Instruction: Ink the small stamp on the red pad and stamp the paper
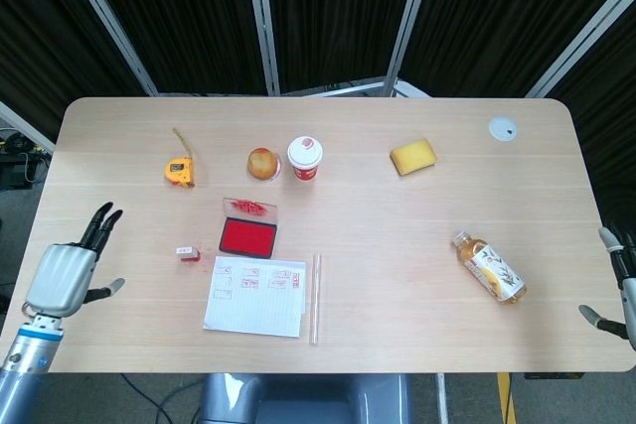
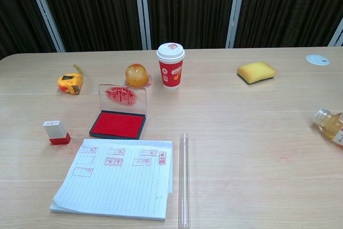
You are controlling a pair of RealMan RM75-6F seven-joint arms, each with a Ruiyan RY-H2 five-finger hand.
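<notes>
— On the table (image 1: 397, 245), where was the small stamp (image 2: 56, 132)?

— It stood upright on the left side, just left of the red ink pad (image 2: 118, 124). The pad's clear lid stood up, smeared with red. The lined paper (image 2: 118, 177) lay near the front edge, with red stamp marks already on it.

— What did the hands do?

— The left hand (image 1: 65, 273) was over the table's left edge, fingers spread apart, holding nothing. It was well apart from the stamp. The right hand (image 1: 618, 285) showed only a bit at the right edge, so I could not tell how it was.

— Anything else?

— A clear tube (image 2: 184, 179) lay just right of the paper. Farther back were a tape measure (image 2: 70, 82), a red paper cup (image 2: 170, 65) and a yellow sponge (image 2: 256, 72).
</notes>
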